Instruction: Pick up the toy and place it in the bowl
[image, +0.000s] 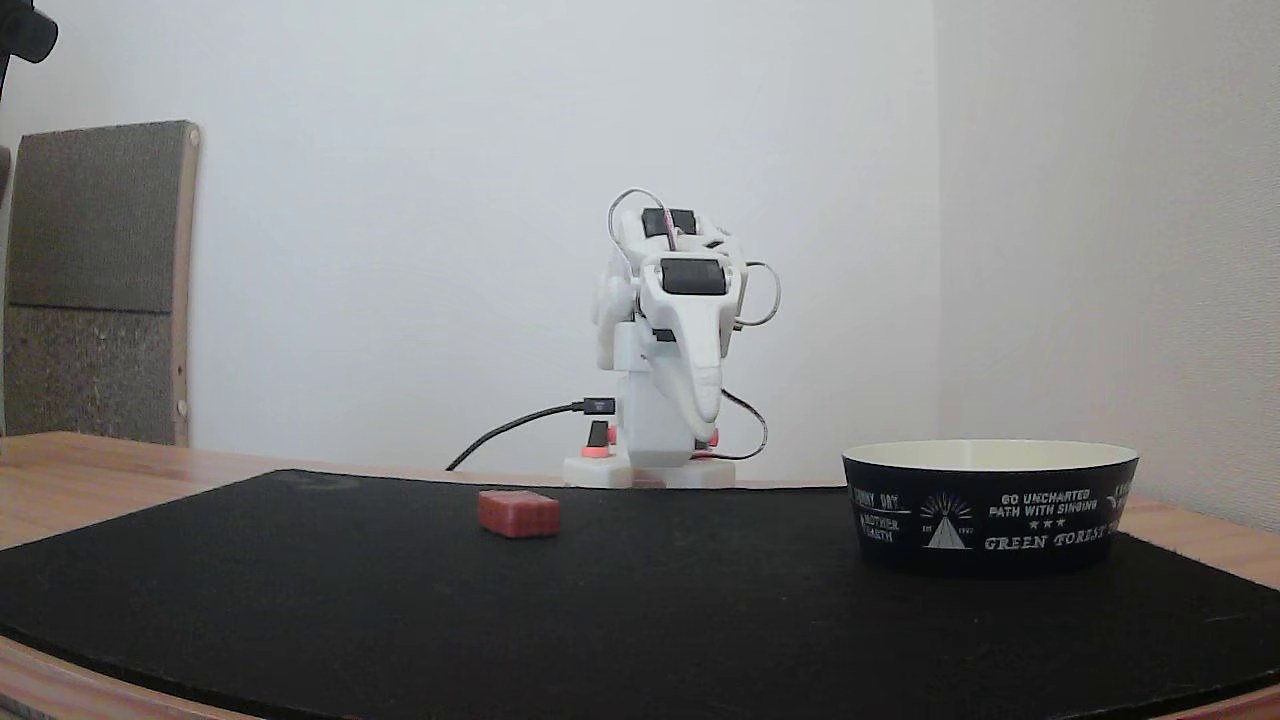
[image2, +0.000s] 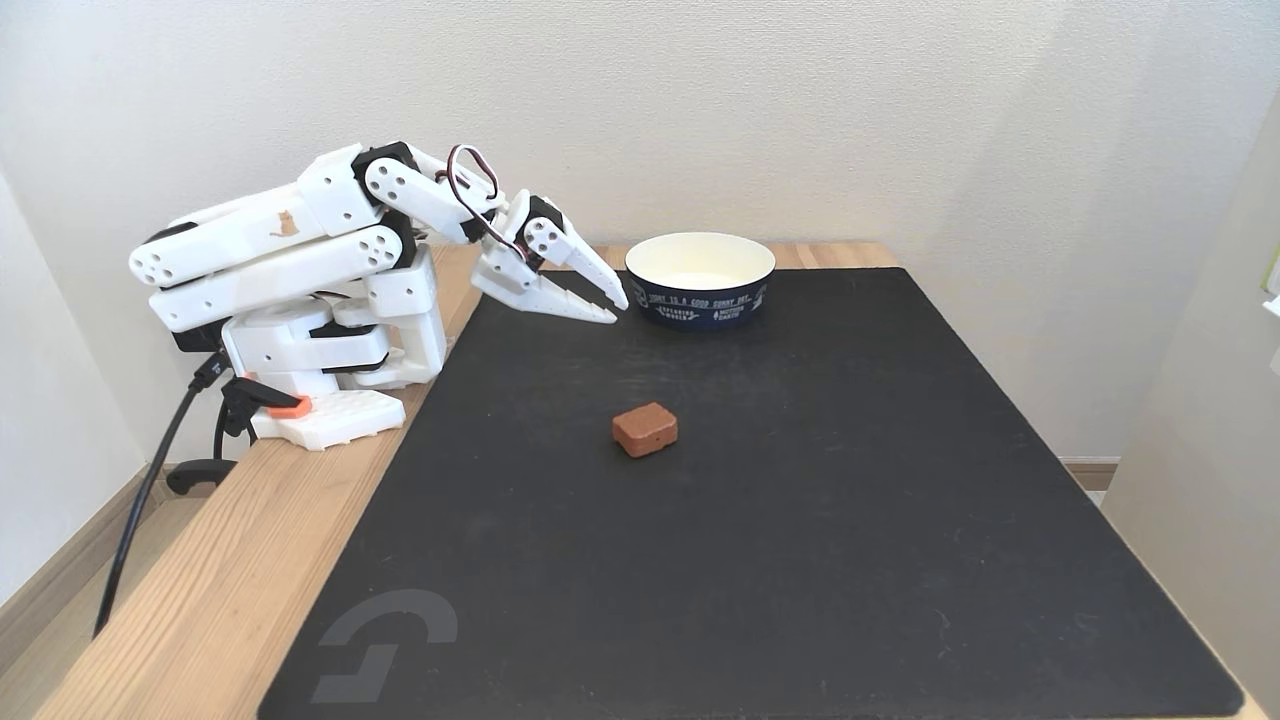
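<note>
— What's in the bowl (image2: 700, 291)?
— Nothing I can see; the cream inside looks bare. It sits at twelve o'clock on the black mat (image2: 800, 520).
— And the toy (image2: 645, 429)?
— Mid-mat, at about six o'clock from the bowl, well apart from it.
— The gripper (image2: 615, 308)?
— Hangs in the air near the arm's base, clear of the bowl, jaws slightly parted, holding nothing.
— The room?
— Wooden table (image2: 210, 590), plain pale walls.
</note>
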